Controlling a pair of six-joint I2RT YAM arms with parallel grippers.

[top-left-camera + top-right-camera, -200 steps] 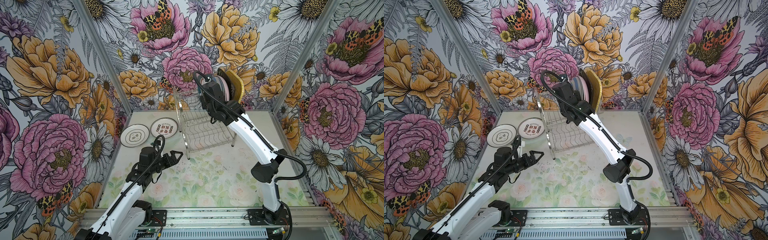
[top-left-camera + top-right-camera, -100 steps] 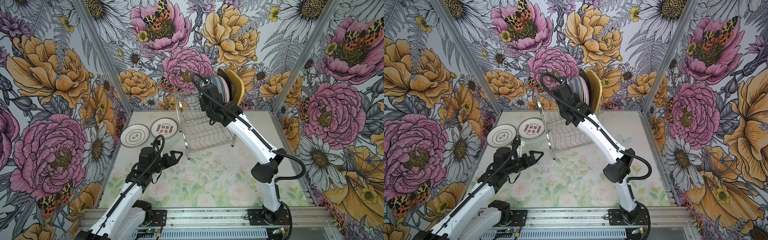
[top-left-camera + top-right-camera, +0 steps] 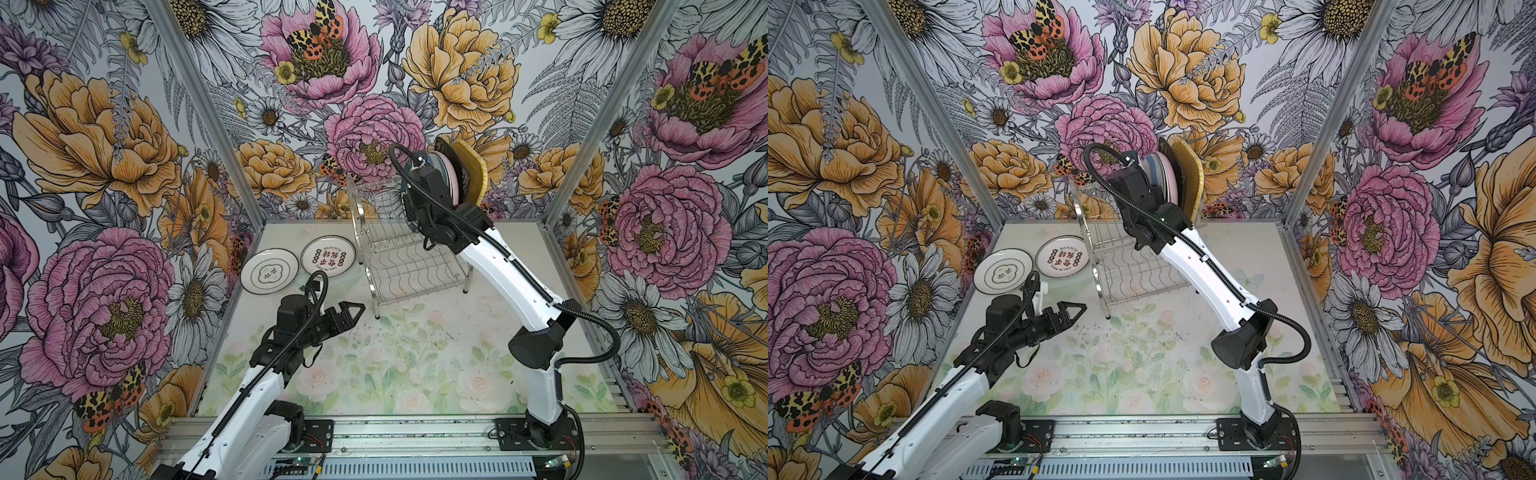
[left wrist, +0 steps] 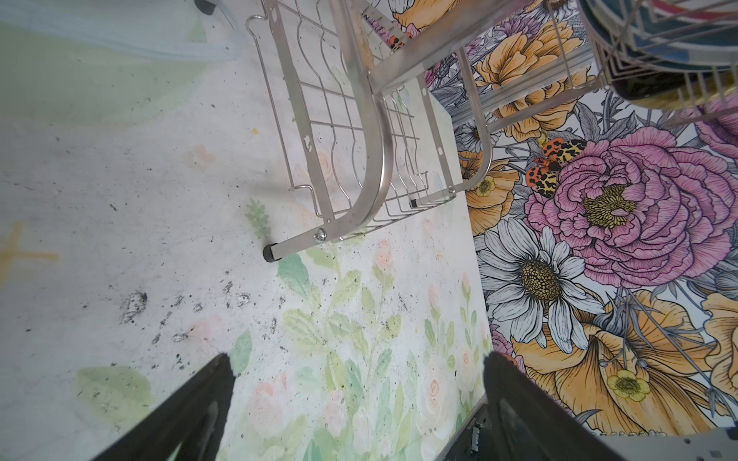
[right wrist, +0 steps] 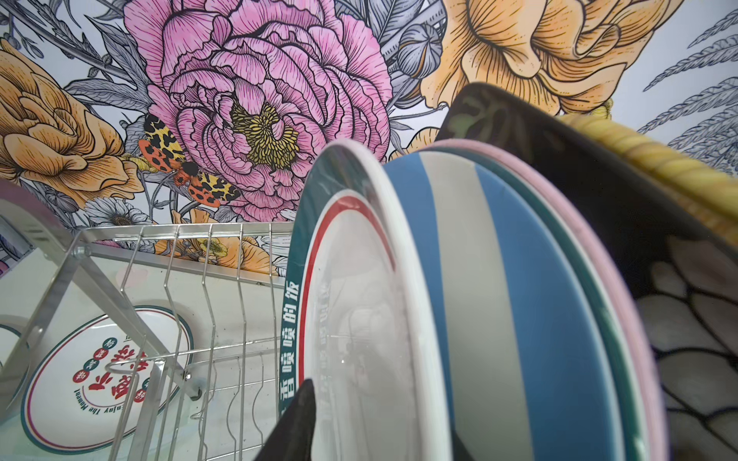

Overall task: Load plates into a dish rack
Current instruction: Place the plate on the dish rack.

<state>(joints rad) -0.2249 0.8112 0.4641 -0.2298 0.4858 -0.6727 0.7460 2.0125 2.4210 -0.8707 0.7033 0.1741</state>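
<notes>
Right end effector (image 5: 383, 415): fingers straddle the edge of the teal-rimmed plate (image 5: 351, 311) on the upper tier of the dish rack (image 3: 399, 266); whether they press on it or stand clear of it cannot be told. That plate stands on edge, leftmost in a row with the blue-striped plate (image 5: 479, 279), pink plate (image 3: 452, 183), black flowered plate (image 5: 599, 191) and yellow woven-look plate (image 5: 659, 159) to its right. Left end effector (image 3: 355, 316): released, jaws wide, grasping nothing, hovering over the worktop (image 3: 415, 365) near-left of the rack. A white plate with a dark emblem (image 3: 269, 271) and a white plate with rings of characters (image 3: 328, 256) lie flat, side by side, left of the rack.
</notes>
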